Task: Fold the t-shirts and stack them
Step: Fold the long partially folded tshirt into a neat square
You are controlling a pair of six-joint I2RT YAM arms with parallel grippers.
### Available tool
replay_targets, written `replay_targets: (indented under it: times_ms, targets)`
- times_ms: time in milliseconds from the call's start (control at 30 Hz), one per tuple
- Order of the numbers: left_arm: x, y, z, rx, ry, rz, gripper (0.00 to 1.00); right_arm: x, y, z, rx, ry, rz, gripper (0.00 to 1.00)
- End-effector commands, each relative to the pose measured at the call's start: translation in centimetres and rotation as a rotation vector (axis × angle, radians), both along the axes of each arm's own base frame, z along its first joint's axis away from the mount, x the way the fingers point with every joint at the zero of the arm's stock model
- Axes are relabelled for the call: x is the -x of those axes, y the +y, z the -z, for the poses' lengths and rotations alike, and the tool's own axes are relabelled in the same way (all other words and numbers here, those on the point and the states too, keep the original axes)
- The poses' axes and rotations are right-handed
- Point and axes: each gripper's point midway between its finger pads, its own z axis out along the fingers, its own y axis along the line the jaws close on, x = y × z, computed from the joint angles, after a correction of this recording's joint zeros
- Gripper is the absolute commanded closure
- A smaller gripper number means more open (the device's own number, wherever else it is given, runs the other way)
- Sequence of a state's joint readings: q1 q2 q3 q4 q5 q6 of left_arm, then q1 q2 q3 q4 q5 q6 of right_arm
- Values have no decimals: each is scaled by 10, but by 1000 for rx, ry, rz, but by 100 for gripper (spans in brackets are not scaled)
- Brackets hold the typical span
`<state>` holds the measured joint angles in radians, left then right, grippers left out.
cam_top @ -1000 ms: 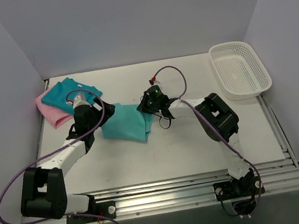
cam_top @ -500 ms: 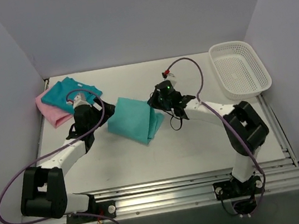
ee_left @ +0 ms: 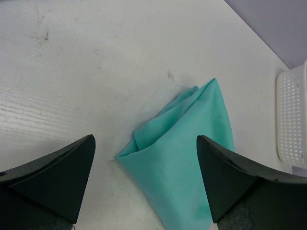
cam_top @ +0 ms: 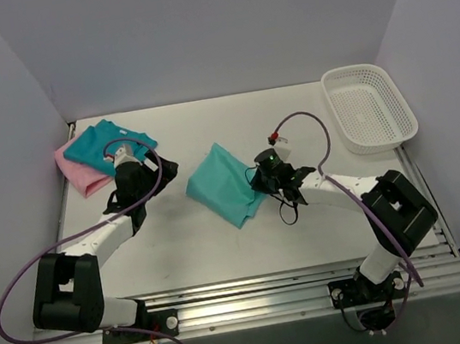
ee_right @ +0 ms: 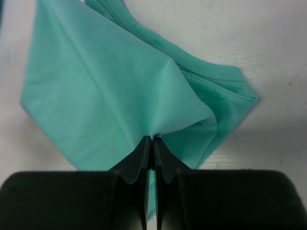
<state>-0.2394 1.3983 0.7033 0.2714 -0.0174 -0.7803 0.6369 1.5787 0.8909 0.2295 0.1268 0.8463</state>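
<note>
The folded light sea-green t-shirt lies mid-table as a diamond-shaped bundle. My right gripper is shut on its right edge. In the right wrist view the fingers pinch a fold of the green cloth, which puckers at the tips. My left gripper stands open to the shirt's left, apart from it. The left wrist view shows the shirt's corner between the wide-spread fingers, lower down on the table. A darker teal-blue t-shirt lies on a pink t-shirt at the far left.
A white mesh basket sits at the far right corner, and its edge also shows in the left wrist view as the basket. Walls close in the table on the left, back and right. A rail frame runs along the near edge.
My right gripper has dragged the sea-green t-shirt to the right and nearer, away from the left gripper. The left arm has stayed put, open.
</note>
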Motion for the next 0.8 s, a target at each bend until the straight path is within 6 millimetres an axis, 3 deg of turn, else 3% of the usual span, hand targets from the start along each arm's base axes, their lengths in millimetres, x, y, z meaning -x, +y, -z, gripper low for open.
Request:
replay_targets:
  times_ms: [0, 133, 233, 400, 567, 767]
  targets:
    - [-7, -5, -10, 3, -50, 21, 5, 6, -18, 27, 55, 39, 88, 100]
    - [-6, -5, -5, -1, -40, 25, 5, 9, -33, 49, 90, 68, 165, 100]
    - [-4, -4, -3, -10, -36, 28, 5, 8, -43, 53, 105, 74, 228, 100]
    - [-3, -3, -6, -18, -44, 29, 5, 10, -64, 36, 131, 46, 328, 100]
    - [-6, -5, -2, -15, -40, 32, 5, 19, -84, 1, 121, 0, 395, 100]
    - [-8, -10, 1, -2, -36, 51, 5, 47, -115, -2, 150, 8, 461, 100]
